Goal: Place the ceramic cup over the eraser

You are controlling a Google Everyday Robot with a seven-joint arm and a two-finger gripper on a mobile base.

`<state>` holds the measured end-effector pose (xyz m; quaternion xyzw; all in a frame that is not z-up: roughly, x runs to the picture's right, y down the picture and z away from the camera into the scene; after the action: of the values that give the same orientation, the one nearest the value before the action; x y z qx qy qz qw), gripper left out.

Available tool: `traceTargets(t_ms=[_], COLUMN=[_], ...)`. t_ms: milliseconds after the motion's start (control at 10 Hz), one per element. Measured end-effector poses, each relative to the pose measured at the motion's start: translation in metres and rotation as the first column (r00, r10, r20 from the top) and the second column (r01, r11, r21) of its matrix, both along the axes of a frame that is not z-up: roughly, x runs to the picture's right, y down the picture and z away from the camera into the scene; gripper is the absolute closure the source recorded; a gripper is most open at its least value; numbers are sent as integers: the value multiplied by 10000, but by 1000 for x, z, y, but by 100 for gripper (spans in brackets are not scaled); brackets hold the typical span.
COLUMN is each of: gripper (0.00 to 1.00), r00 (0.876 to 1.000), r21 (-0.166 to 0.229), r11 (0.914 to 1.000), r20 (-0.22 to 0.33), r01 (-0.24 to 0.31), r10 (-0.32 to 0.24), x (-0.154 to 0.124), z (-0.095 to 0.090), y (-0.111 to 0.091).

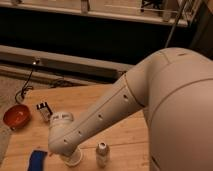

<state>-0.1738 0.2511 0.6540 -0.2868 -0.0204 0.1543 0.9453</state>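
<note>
The white ceramic cup (73,160) stands near the front edge of the wooden table (120,135). My gripper (69,152) is right at the cup's top, mostly hidden under my white wrist (62,129). Whether it grips the cup cannot be seen. The eraser (44,111), a small dark block with pale marks, lies on the table's left, well behind and left of the cup.
A red-orange bowl (15,116) sits at the table's left edge beside the eraser. A silvery metal can (102,154) stands just right of the cup. A blue cloth-like item (36,160) lies left of the cup. My large white arm (170,100) fills the right side.
</note>
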Motion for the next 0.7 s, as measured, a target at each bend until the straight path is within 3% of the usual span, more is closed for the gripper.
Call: traceTargets(t_ms=[200,300,400,600,700], gripper=[100,100,100,100,100], r00=[9999,9998,9997,9989,9986], r21=[441,737,908,1307,1440], r11=[9990,9972,9958,9914,9895], r20=[-42,-141,-205,-476,-532], r01=[-110,-101,-83,25,106], r10=[112,112,102,38,-29], x=[-3,-5,-9,-25,-41], z=[-26,-43,-52,-63,-59], y=[-62,-106,-133,-190,-204])
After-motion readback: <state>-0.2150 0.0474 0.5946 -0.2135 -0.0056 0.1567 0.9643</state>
